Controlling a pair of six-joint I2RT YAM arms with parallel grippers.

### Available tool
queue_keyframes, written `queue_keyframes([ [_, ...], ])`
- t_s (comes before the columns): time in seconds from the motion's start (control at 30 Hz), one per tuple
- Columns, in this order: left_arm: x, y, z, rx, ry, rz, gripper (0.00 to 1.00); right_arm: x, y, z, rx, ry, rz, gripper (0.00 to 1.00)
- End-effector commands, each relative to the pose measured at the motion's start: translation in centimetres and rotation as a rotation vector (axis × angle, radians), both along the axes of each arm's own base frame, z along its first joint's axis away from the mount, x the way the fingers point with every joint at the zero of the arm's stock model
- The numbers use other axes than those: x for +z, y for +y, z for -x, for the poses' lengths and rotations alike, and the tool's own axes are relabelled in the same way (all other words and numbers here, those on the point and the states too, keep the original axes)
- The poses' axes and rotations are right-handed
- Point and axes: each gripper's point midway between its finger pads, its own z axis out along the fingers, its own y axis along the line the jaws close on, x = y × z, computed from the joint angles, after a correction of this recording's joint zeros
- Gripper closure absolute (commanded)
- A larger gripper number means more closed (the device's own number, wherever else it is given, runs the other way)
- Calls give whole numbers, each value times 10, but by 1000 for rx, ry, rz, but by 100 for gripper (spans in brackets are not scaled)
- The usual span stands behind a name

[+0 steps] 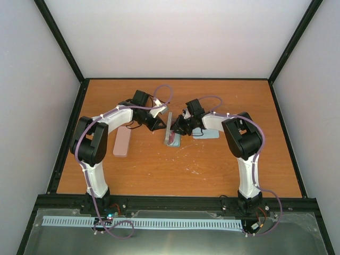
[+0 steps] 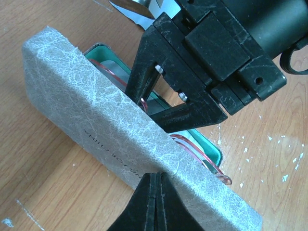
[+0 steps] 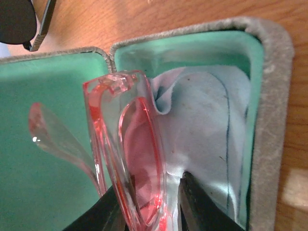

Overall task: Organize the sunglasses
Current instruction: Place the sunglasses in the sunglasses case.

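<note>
From above, both arms meet midway across the wooden table (image 1: 159, 170). The left gripper (image 1: 159, 125) and right gripper (image 1: 178, 130) come in from either side on a grey felt-covered oblong case (image 1: 170, 126) that lies open with its lid raised. A pink oblong case (image 1: 121, 142) lies apart to the left, and a light-blue square cloth (image 1: 211, 134) sits under the right arm. Over to the left wrist: its fingers are pressed together with nothing visible between them, tip set against the outer face of the raised lid. I'd call that a prop, so the lid cannot fall back away from the tray. Beyond the lid the right gripper reaches into the tray, and the pink translucent plastic sunglasses (image 2: 222, 176) lie inside, one arm tip poking over the rim. Dark lettering is printed on the lid, upside down here and too faint to read with confidence. Now the right wrist: the sunglasses stand on edge in the green lining (image 3: 48, 159), against a crumpled pale-blue cloth (image 3: 207, 125) tucked in the tray. The jaws stand apart either side of the frame with a sliver of daylight at one finger, so it looks like a loose straddle, not a clamp. A dark lens (image 3: 14, 17) with a dark arm peeks in at the corner, outside the case.
</note>
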Motion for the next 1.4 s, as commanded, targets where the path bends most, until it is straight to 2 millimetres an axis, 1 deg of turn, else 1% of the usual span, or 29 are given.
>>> queue_keyframes([
  [0.0, 12, -6, 0, -10, -21, 35, 98, 2, -2, 1, 27, -21, 50, 73],
  [0.27, 11, -5, 1, -12, -23, 33, 98, 13, -16, 6, 44, -30, 128, 72],
  [0.33, 11, -5, 1, -12, -24, 33, 98, 18, -19, 4, 41, -38, 136, 70],
  [0.4, 12, -5, 1, -13, -26, 33, 98, 23, -22, 1, 39, -49, 146, 63],
  [0.43, 12, -5, 1, -14, -29, 33, 98, 27, -23, 1, 40, -55, 147, 62],
  [0.63, 11, -5, 3, -15, -26, 38, 98, 38, -29, -4, 30, -76, 163, 62],
  [0.8, 10, -7, 4, -14, -12, 50, 98, 43, -40, -4, 28, -91, 210, 70],
  [0.9, 11, -9, 3, -13, -12, 58, 98, 46, -50, -5, 6, -102, 234, 75],
  [0.97, 12, -10, 2, -13, -10, 64, 98, 45, -58, -4, -11, -104, 249, 82],
  [1.03, 13, -13, 1, -15, -7, 70, 98, 39, -64, -1, -18, -92, 264, 90],
  [1.1, 13, -15, 0, -15, -1, 74, 98, 32, -67, 3, -16, -78, 276, 95],
  [1.23, 10, -19, 0, -19, 12, 79, 98, 14, -69, 10, -10, -41, 284, 97],
  [1.37, 4, -23, 1, -21, 32, 84, 98, 2, -70, 16, 7, -22, 300, 97],
])
